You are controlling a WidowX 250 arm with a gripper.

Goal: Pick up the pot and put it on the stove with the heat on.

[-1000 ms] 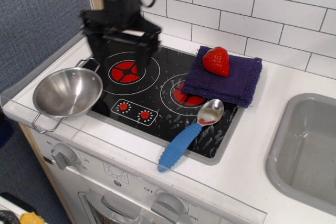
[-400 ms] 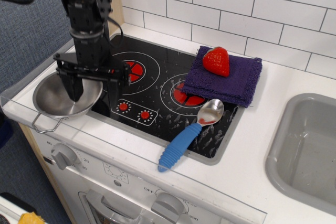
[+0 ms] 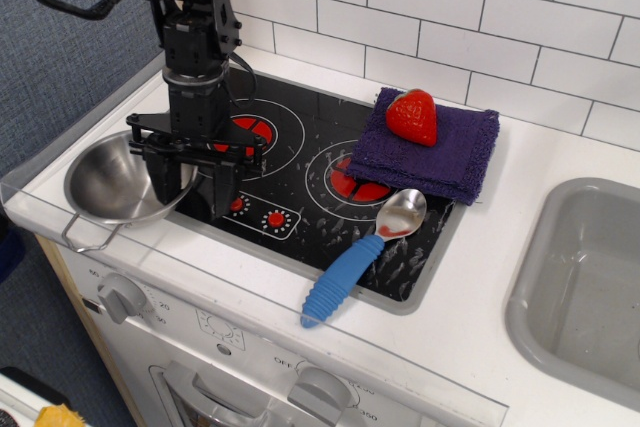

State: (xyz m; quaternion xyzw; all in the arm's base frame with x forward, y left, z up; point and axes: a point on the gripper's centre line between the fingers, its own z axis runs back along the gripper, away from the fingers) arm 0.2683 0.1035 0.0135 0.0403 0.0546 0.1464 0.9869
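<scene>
The shiny steel pot (image 3: 108, 183) sits on the white counter at the left edge of the stove (image 3: 300, 172), one wire handle pointing toward the front. My black gripper (image 3: 195, 187) is open and lowered over the pot's right rim. One finger (image 3: 163, 179) is inside the bowl and the other (image 3: 226, 190) is outside it, over the black cooktop. The left red burner (image 3: 248, 131) is partly hidden behind my arm. The right burner (image 3: 352, 185) is partly covered by a cloth.
A purple cloth (image 3: 440, 155) with a red strawberry (image 3: 412, 116) on it lies over the stove's back right. A blue-handled metal spoon (image 3: 355, 259) lies on the stove's front right. A grey sink (image 3: 580, 277) is at the right. A tiled wall stands behind.
My gripper came down and left from above the left burner to the pot, then shifted slightly right so its fingers straddle the pot's right rim. The pot has hardly moved.
</scene>
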